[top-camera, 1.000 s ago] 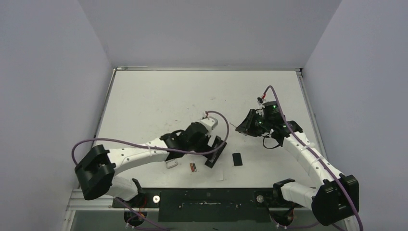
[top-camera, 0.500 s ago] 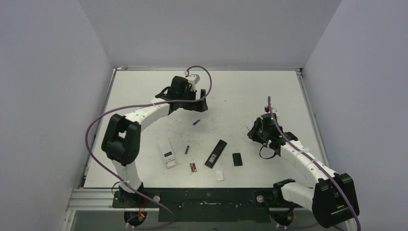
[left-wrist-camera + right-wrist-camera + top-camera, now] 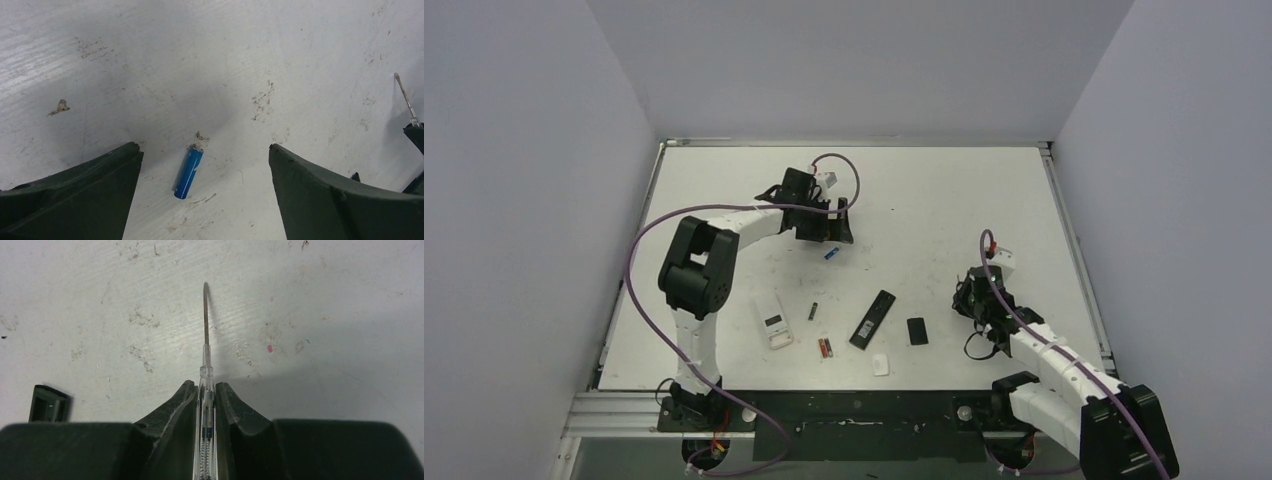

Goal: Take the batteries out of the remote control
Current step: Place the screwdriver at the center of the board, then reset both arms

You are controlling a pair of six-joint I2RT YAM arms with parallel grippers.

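Note:
The blue battery [image 3: 831, 253] lies on the table, just in front of my open, empty left gripper [image 3: 831, 231]. In the left wrist view it [image 3: 188, 173] lies between the spread fingers, nearer the left one, and the gripper [image 3: 204, 147] touches nothing. A dark battery [image 3: 814, 311] and two reddish-brown batteries [image 3: 824, 348] lie by the black remote [image 3: 873, 318]. A white remote [image 3: 773, 322] lies to their left. My right gripper [image 3: 969, 300] is shut on a clear-handled screwdriver [image 3: 206, 390], its shaft [image 3: 205, 315] pointing away over the table.
A small black rectangular plate [image 3: 916, 331] lies right of the black remote; its corner shows in the right wrist view [image 3: 48, 404]. A small white rounded piece [image 3: 880, 364] sits near the front edge. A thin metal tool tip [image 3: 404, 97] shows at the right edge of the left wrist view.
My left arm swung from over the remotes to the back of the table, then came closer to the blue battery. My right gripper drew back toward the near right with the screwdriver.

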